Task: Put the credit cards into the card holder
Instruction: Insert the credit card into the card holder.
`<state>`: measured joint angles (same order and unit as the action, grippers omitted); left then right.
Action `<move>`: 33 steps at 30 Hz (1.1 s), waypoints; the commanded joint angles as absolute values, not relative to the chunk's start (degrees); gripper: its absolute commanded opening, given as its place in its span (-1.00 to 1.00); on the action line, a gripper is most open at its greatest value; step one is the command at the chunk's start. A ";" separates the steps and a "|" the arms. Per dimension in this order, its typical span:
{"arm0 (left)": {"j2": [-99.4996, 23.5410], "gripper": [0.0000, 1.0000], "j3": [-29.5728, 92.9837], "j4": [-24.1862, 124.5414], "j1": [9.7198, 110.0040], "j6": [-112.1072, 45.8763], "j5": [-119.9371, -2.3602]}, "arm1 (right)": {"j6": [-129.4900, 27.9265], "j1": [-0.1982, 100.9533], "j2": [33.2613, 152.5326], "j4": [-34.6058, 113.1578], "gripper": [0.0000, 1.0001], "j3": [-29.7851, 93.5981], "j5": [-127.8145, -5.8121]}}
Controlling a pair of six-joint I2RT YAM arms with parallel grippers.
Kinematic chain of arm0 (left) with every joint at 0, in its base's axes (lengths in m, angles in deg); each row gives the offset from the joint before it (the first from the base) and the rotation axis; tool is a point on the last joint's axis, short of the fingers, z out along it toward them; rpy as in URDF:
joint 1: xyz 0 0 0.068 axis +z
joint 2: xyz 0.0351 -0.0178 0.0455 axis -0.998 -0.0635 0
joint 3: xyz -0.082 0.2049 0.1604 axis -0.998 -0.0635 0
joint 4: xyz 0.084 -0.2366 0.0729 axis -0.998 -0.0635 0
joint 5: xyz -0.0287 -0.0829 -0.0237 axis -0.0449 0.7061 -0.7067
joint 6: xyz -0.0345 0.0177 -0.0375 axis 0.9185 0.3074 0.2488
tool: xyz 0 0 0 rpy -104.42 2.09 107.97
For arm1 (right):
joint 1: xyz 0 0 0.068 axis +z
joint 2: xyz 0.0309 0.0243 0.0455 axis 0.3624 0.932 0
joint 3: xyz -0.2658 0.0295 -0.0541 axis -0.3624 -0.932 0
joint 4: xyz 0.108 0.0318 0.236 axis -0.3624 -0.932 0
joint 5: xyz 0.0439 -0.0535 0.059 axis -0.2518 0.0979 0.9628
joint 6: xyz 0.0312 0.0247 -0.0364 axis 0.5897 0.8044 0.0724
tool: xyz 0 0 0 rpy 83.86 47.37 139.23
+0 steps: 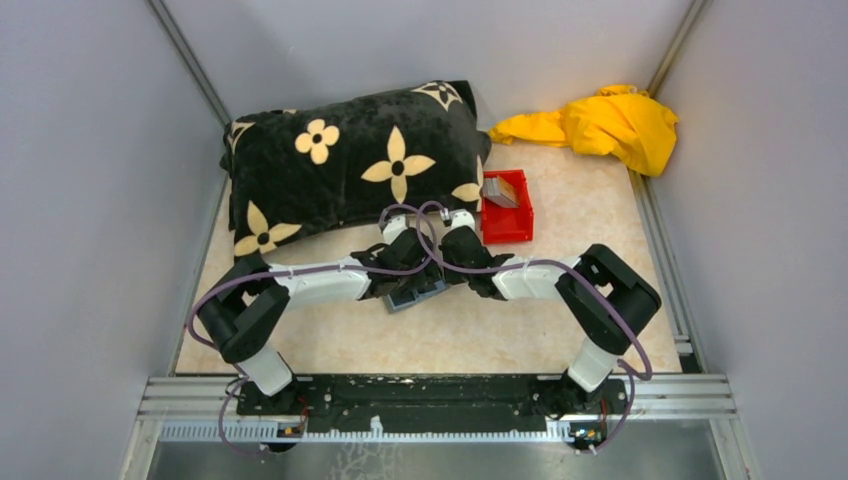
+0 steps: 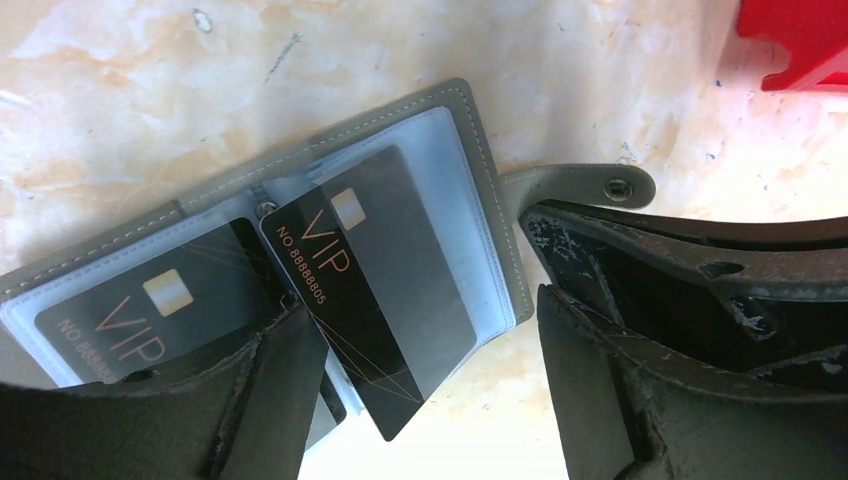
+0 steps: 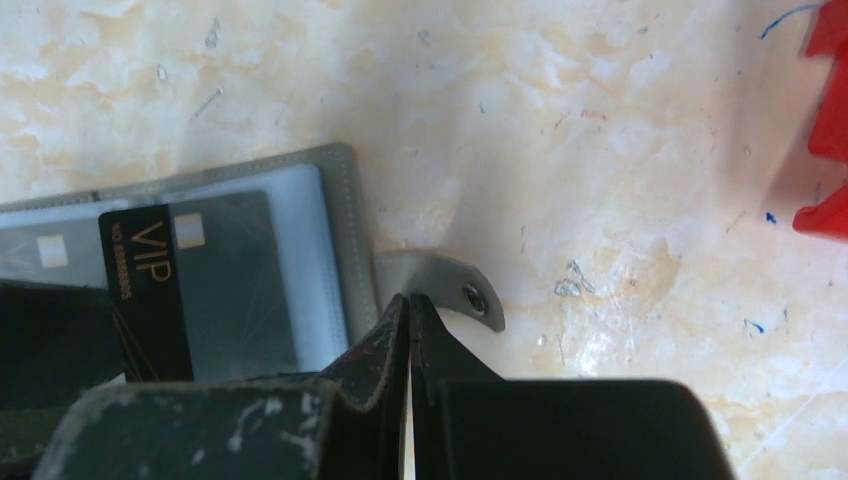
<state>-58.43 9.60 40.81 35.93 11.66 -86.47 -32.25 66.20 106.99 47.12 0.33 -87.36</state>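
Note:
The grey card holder (image 2: 478, 170) lies open on the table, its clear pockets facing up. A black VIP credit card (image 2: 350, 300) sits slanted, partly inside the right pocket with its lower corner sticking out. Another VIP card (image 2: 140, 315) lies in the left pocket. My left gripper (image 2: 430, 420) hangs open over the holder, its fingers on either side of the slanted card and not touching it. My right gripper (image 3: 409, 305) is shut, its tips down on the base of the holder's snap strap (image 3: 455, 283). From above, the holder (image 1: 412, 297) shows beneath both grippers.
A small red bin (image 1: 507, 228) stands just behind the right gripper, with a grey stack that looks like cards (image 1: 500, 191) inside. A black flowered cushion (image 1: 350, 170) fills the back left. A yellow cloth (image 1: 600, 125) lies at the back right.

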 commanded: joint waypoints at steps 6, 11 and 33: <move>-59.86 0.67 6.21 18.47 36.26 11.02 -87.14 | -32.70 66.16 108.16 45.03 -1.00 1.27 -87.83; -57.59 0.68 5.67 18.75 36.33 11.99 -87.33 | -32.74 66.16 108.45 45.36 -1.00 1.44 -87.13; -58.32 0.72 3.44 23.29 37.49 11.86 -86.23 | -33.87 68.27 97.18 40.84 -1.00 2.46 -86.06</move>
<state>-53.68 7.61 32.87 36.76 12.34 -87.32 -33.13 66.77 100.28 41.74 0.22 -86.14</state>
